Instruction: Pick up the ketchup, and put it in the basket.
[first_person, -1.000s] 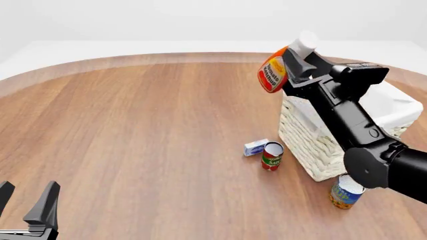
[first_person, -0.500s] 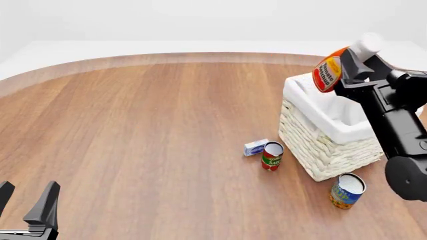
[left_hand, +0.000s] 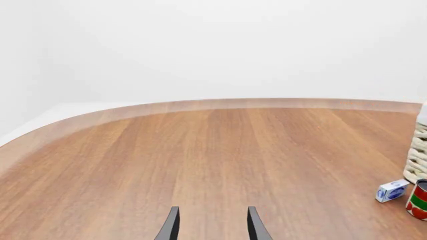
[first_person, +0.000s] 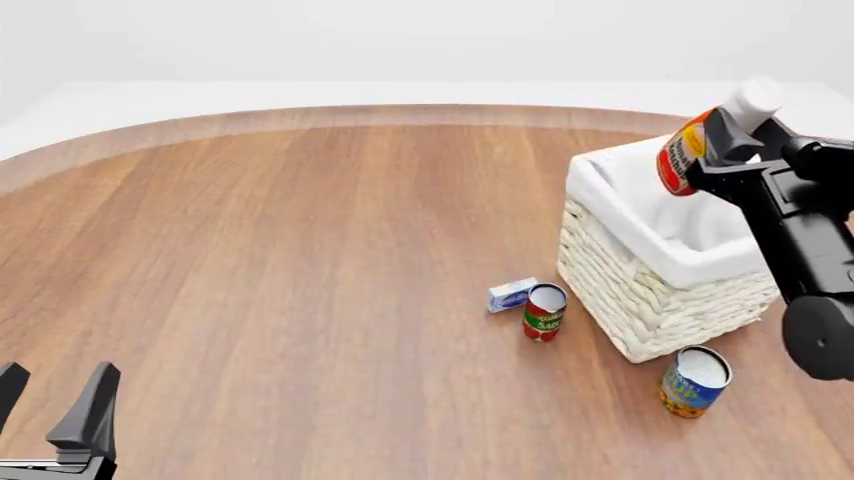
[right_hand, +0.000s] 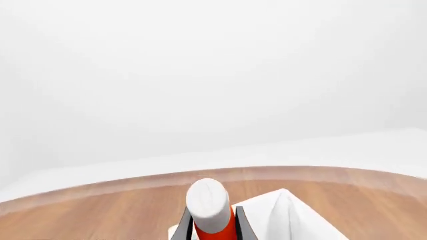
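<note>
left gripper (first_person: 54, 405) low — agape, right gripper (first_person: 731, 150) raised — clamped

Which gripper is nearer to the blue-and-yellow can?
Right. The right gripper, holding the ketchup, is above the basket just behind the blue-and-yellow can; the left gripper waits far across the table.

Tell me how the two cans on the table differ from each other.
The red-and-green can is narrower and stands just left of the basket, next to a small blue-and-white box. The blue-and-yellow can is wider and stands on the near side of the basket, closer to the camera. The first looks upright; the second does too. Both rest on the table, untouched by either gripper.
</note>
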